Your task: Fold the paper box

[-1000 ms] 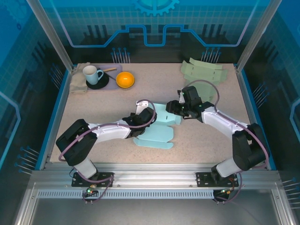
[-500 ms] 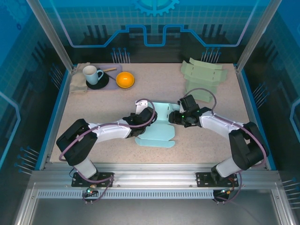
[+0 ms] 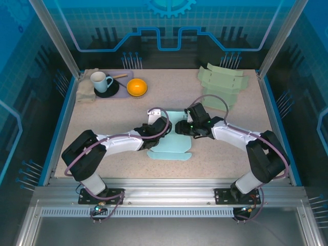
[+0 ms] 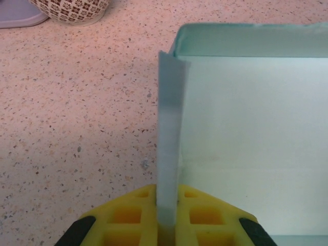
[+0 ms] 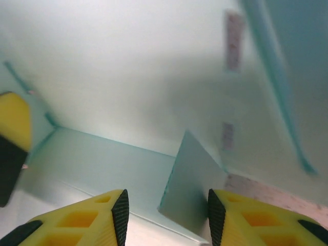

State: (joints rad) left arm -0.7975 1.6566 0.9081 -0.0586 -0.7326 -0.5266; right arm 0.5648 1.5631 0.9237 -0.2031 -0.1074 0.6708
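The pale blue paper box (image 3: 171, 146) lies partly folded in the middle of the table. My left gripper (image 3: 157, 133) is at its left side. In the left wrist view this gripper (image 4: 167, 218) is shut on the box's upright left wall (image 4: 170, 118), with the box floor (image 4: 251, 143) to the right. My right gripper (image 3: 180, 128) reaches in from the right over the box's far part. It stands open (image 5: 166, 210) inside the box, and a small upright corner flap (image 5: 192, 179) rises between its fingers, close to the right one. The left gripper's yellow finger (image 5: 11, 123) shows at the left edge there.
A stack of flat green paper boxes (image 3: 223, 82) lies at the back right. At the back left sit an orange bowl (image 3: 137, 87), a white mug (image 3: 100, 81) on a dark saucer, and a cloth (image 3: 85, 91). The bowl's patterned side (image 4: 72, 9) is near the box's far-left corner.
My right gripper has moved left, from beside the box's right edge to over and into the box, and the box's right side is folded inward. The left gripper has held still.
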